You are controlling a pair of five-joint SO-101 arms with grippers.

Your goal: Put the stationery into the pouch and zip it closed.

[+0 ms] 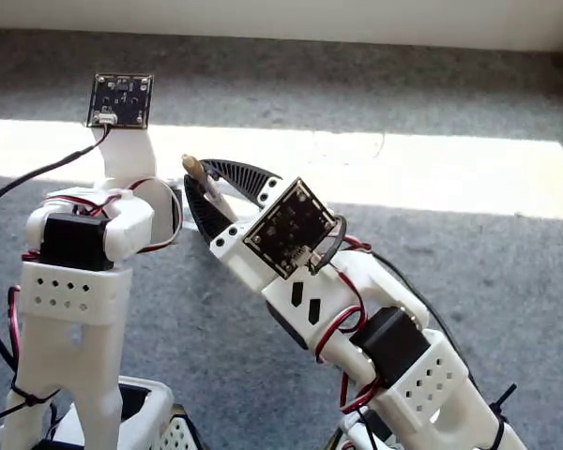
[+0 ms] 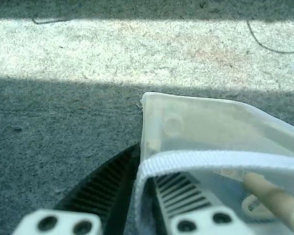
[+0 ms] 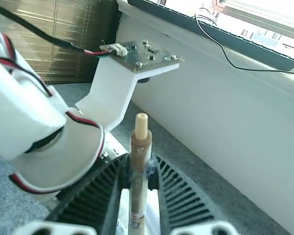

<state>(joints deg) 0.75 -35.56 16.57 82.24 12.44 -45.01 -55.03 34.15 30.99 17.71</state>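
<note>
A clear pouch (image 2: 210, 127) with a white zipper tape hangs upright in my left gripper (image 2: 144, 200), whose black jaws are shut on the pouch's rim at one end. My right gripper (image 3: 137, 191) is shut on a beige pen (image 3: 139, 147) that stands up between its ribbed fingers. In the high view the right gripper (image 1: 220, 202) holds the pen (image 1: 199, 176) tilted, close beside the left arm's wrist. The pen's end (image 2: 272, 196) shows through the pouch's clear wall at its open mouth; I cannot tell how far in it is.
Both arms stand on grey carpet (image 1: 450, 253) crossed by a bright sunlit band (image 1: 403, 169). The left arm's camera board (image 1: 120, 99) sits just beyond the right gripper. A white wall (image 3: 225, 117) with a black cable runs behind.
</note>
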